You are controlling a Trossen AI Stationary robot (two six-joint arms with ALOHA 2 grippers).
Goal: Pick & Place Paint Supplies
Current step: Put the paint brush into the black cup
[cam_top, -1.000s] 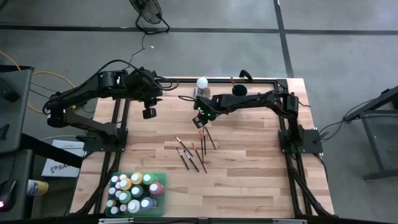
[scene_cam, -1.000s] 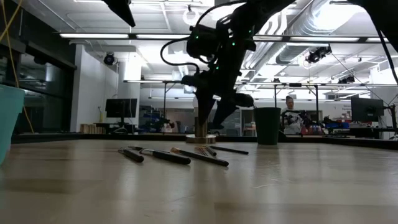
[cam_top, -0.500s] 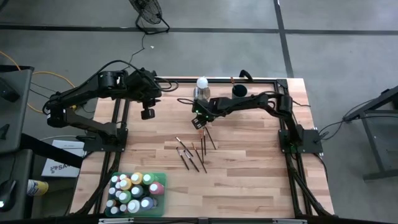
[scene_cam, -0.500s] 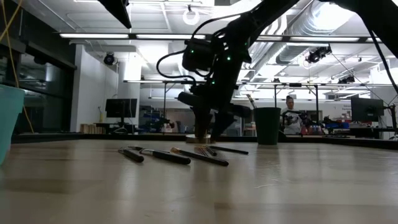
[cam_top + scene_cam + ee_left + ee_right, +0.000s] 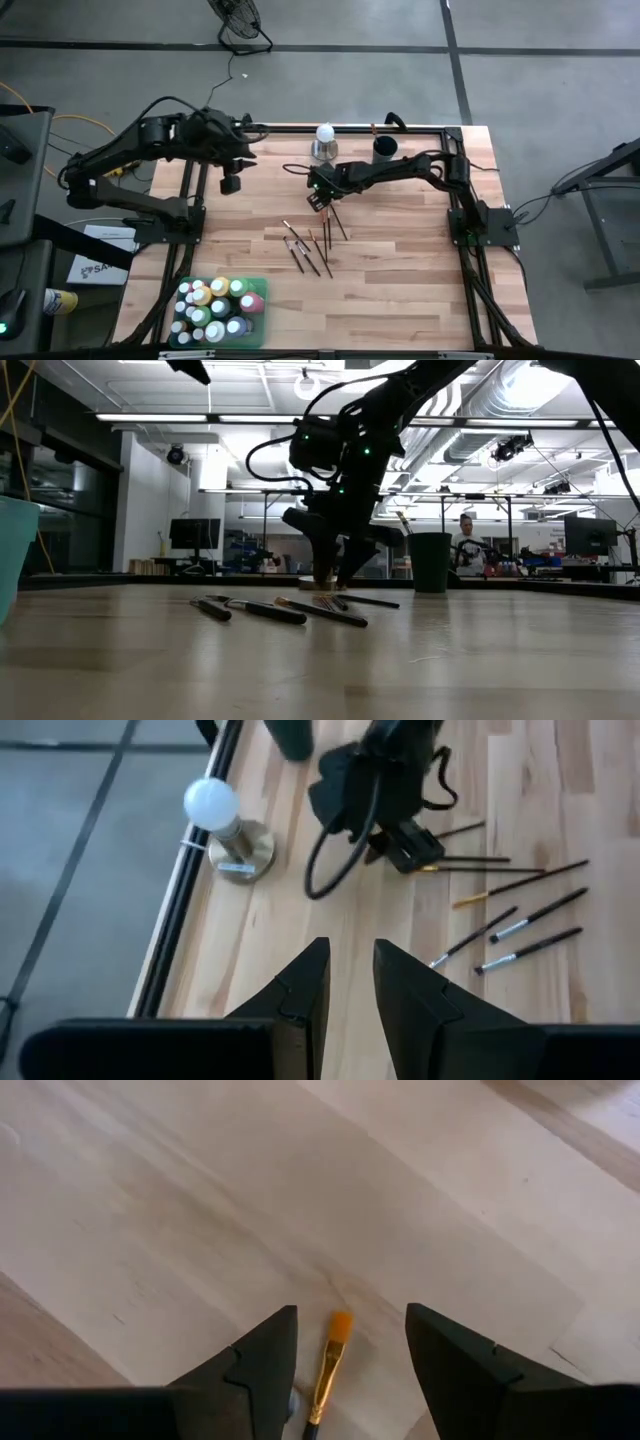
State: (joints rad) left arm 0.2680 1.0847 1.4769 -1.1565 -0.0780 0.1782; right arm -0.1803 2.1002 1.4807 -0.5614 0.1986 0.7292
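Jaws apart, your right gripper (image 5: 345, 1365) is straddling an orange-tipped brush (image 5: 328, 1368) near the table's (image 5: 400, 270) middle, gripping nothing. Your left gripper (image 5: 350, 990), slightly parted and empty, is hovering by the far-left corner.

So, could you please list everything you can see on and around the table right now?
Brushes: several, dark with pale tips, loose at mid-table.
Orange-tipped brush: one, between the right gripper's open fingers.
Paint bottles: many, mixed colours, in the green tray at the near left edge.
White ball on metal base: one, far edge.
Dark cup: one, far edge, right of the ball.
Person: one, in the room behind.
Left gripper: raised over the table's far left, fingers slightly apart, empty.
Right gripper: low over the brushes' far end.
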